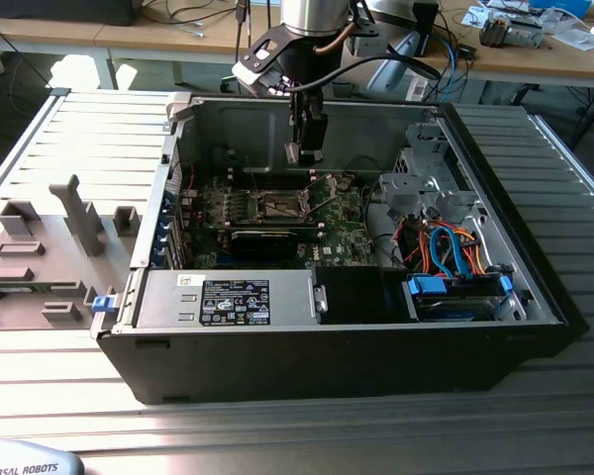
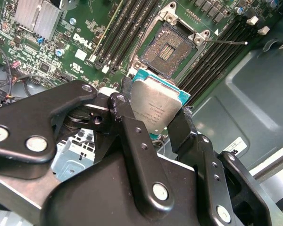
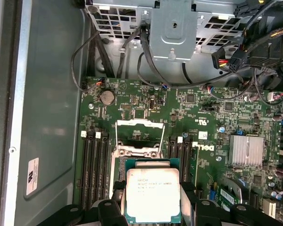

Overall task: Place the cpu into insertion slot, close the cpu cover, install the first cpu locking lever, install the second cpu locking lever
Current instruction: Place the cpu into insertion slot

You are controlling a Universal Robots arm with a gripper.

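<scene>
My gripper [image 1: 305, 146] hangs inside the open computer case [image 1: 535, 287], above the motherboard, shut on the cpu. The cpu [image 2: 155, 110] is a small square chip with a silver-grey top and green edges, pinched at two opposite sides between the black fingers [image 2: 127, 113]. It hovers apart from the insertion slot [image 2: 171, 44], which lies open with its contact field bare. In the first wrist view the cpu [image 3: 152, 195] covers most of the slot, and the cpu cover [image 3: 140, 122] stands raised just beyond it. A thin locking lever [image 2: 226, 42] sticks out beside the slot.
Black memory slots [image 3: 96, 165] flank the slot on both sides. A finned heat sink [image 3: 246, 149] sits nearby, and a drive cage [image 3: 172, 28] with loose cables [image 1: 455, 252] stands beyond. Grey fixtures [image 1: 79, 213] rest on the table at the exterior view's left.
</scene>
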